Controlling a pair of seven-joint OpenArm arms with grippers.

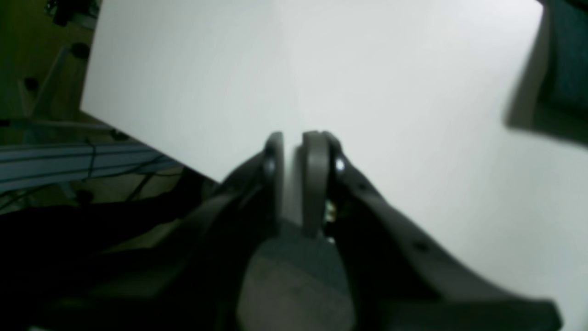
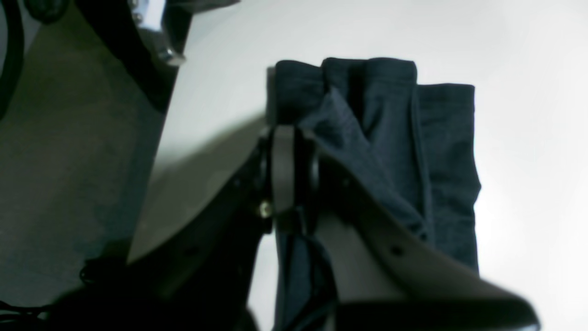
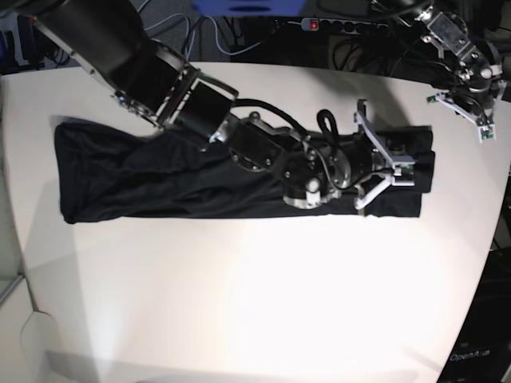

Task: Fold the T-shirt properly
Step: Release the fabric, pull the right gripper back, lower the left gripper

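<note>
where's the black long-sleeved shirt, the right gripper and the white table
black long-sleeved shirt (image 3: pixel 120 179), base view, wide bare part
right gripper (image 2: pixel 294 138), right wrist view, between fingertips, over the shirt's folded end
white table (image 3: pixel 263 303), base view, bare top

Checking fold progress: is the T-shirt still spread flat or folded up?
Partly folded: the T-shirt lies as a long narrow band across the table, with layered edges at one end.
</note>
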